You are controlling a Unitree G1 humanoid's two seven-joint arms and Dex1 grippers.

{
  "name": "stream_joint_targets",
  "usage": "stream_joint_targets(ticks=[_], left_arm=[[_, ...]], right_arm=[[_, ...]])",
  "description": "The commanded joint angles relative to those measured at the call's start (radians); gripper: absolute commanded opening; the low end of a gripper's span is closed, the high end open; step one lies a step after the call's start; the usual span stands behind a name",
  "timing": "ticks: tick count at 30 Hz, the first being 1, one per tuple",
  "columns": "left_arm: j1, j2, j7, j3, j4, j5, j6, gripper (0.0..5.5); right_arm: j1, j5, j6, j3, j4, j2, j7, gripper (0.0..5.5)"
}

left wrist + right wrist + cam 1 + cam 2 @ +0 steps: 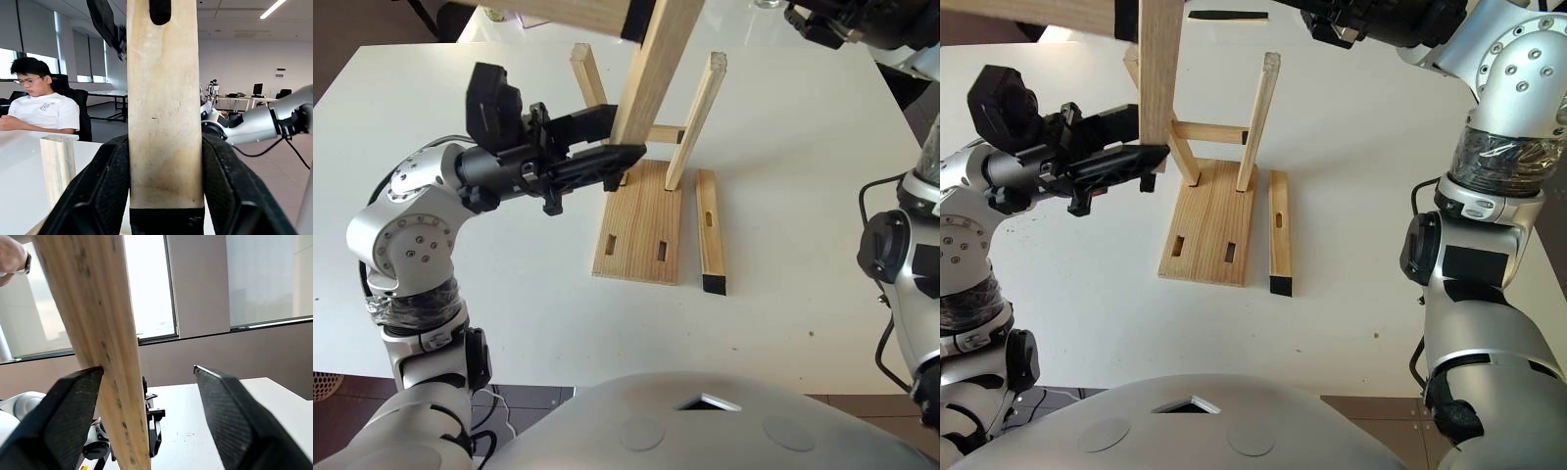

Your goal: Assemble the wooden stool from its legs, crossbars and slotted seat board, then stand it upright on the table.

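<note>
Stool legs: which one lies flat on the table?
The black-tipped leg right of the seat board; the others stand upright, one gripped by the left hand.

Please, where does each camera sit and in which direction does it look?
Left eye view: on the head, facing forward and down at the table; left arm and left pincer show.
Right eye view: beside it, same direction; right arm and right pincer show.
Left wrist view: on the left wrist, looking along its fingers, shut on the wooden leg.
Right wrist view: on the right wrist, looking between open fingers.
Shared: both eyes show the seat board.
</note>
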Motion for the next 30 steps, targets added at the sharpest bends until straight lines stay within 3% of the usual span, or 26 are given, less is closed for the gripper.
stream_joint_targets(ticks=[1, 9, 21, 30], left_arm=[[0.009, 0.033, -0.014, -0.023, 0.013, 0.009, -0.032, 2.01], [0.031, 0.099, -0.049, -0.076, 0.033, 0.102, -0.118, 2.01], [0.071, 0.132, -0.079, -0.138, 0.055, 0.182, -0.203, 2.01], [0.061, 0.139, -0.095, -0.133, 0.073, 0.171, -0.205, 2.0]], right_arm=[[-0.044, 0.006, 0.019, 0.025, -0.014, -0.037, 0.07, 3.42], [-0.046, -0.065, -0.016, 0.083, -0.023, -0.104, 0.181, 3.42], [-0.046, -0.12, -0.031, 0.131, -0.041, -0.105, 0.212, 3.42], [-0.01, -0.137, -0.059, 0.146, -0.061, -0.094, 0.232, 2.04]])
